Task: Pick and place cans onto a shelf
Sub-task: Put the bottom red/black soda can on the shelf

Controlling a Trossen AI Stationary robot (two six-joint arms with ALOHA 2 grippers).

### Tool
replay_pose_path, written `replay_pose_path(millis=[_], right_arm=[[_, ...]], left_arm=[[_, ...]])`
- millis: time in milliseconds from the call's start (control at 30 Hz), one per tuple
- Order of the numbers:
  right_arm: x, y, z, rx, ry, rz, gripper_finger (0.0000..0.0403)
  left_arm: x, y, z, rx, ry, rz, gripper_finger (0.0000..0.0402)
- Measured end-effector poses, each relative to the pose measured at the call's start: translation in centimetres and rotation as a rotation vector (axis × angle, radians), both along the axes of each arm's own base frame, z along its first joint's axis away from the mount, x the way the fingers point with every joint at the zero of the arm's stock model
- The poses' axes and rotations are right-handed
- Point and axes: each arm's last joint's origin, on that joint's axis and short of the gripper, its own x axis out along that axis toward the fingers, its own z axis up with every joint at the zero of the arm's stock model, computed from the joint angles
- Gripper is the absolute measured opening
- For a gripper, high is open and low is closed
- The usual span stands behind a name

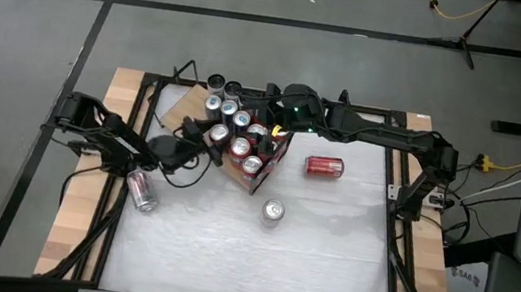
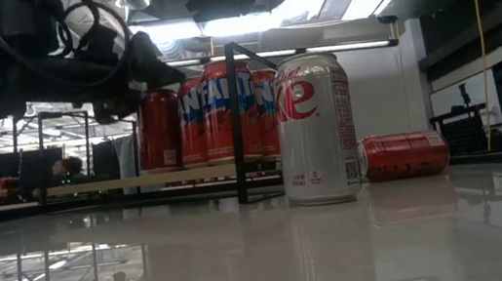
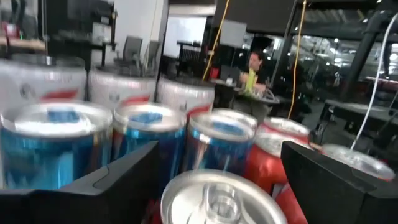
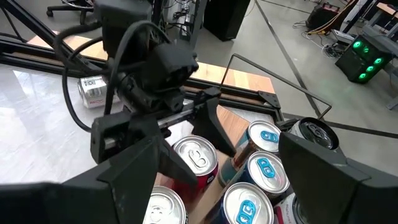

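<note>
A silver can (image 2: 314, 129) stands on the table (image 2: 267, 256), two more lie loose; most crowd the shelf (image 1: 190, 109); both hands open, left hand (image 1: 208, 149) at a shelved can, right hand (image 1: 273, 128) above.

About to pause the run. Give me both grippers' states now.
Left gripper: open, holding nothing, over a can on the shelf.
Right gripper: open, holding nothing, above the cans.

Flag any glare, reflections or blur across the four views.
Low view: glossy tabletop mirrors the upright silver can and the frame, with ceiling lights blown out behind. Left wrist view: cans soft and smeared, background sharper. High view: even light, faint sheen on the white top. Right wrist view: can tops fairly crisp.
</note>
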Motion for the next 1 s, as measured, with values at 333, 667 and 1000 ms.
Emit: replay_pose_path(millis=[333,667,1000], right_arm=[[0.0,0.0,0.0,0.006,0.005,-0.001,0.0319],[0.1,0.1,0.0,0.113,-0.010,-0.042,0.0319],[1.7,2.4,-1.6,0.124,0.011,0.002,0.0319]], left_arm=[[-0.4,0.0,2.0,0.141,-0.035,0.021,0.0330],[-2.3,-0.3,5.7,0.244,-0.100,0.064,0.0330],[-3.8,-1.9,6.8,0.173,-0.029,-0.059,0.0330]])
